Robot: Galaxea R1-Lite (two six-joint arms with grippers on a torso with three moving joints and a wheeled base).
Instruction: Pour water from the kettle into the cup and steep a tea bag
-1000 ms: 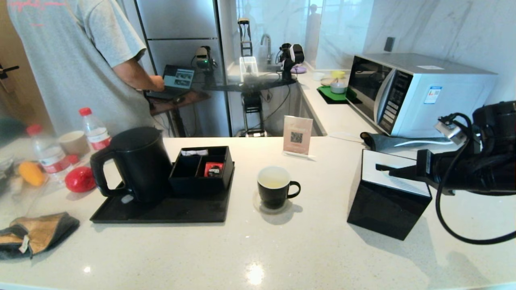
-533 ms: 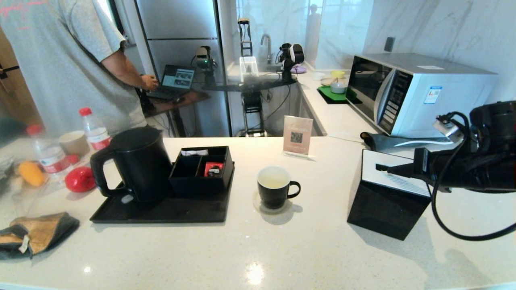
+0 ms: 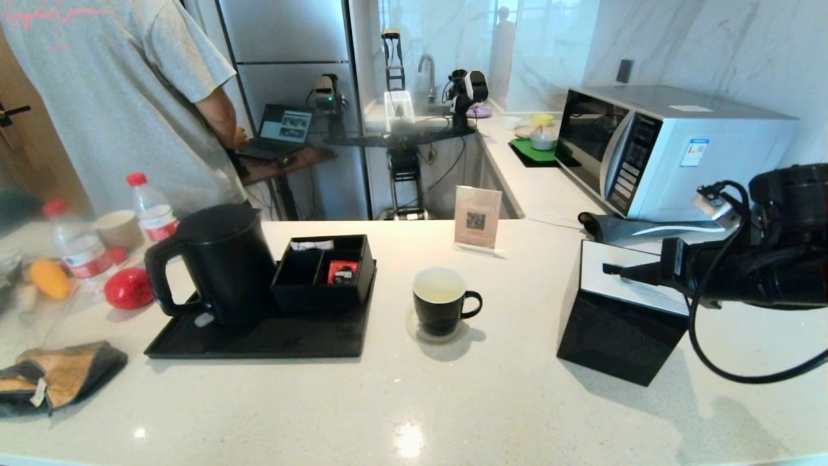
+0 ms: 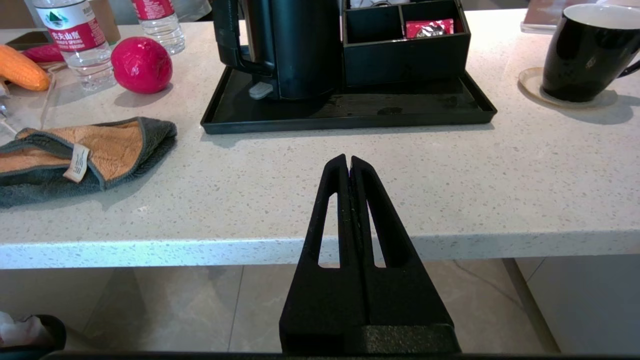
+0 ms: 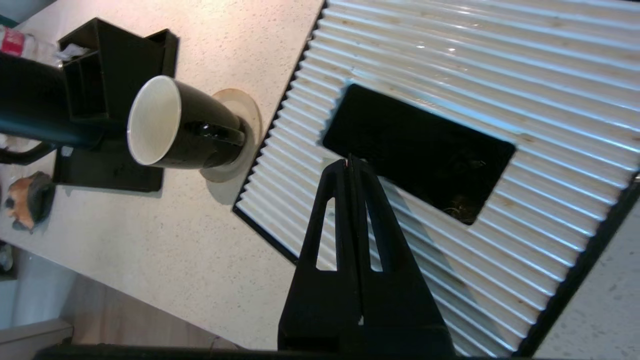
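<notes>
The right tool hung over the ribbed white top of a black box at the right of the desk, its two fingers pressed together and holding nothing. In the right wrist view its tip sat at the edge of the dark rectangular opening in the box's top. The left tool was parked low in front of the desk's near edge, also pinched together and empty.

The cup stood upright on a round coaster near the middle of the desk, to the left of the box and apart from it, its handle turned toward the box. Pale liquid lay in its white inside. The kettle stood upright with its lid on at the left end of a black tray, its handle facing left. Just beside it on the same tray sat a black divided box with a red packet in one compartment. No tea bag could be made out.

A folded cloth lay at the desk's left edge.
</notes>
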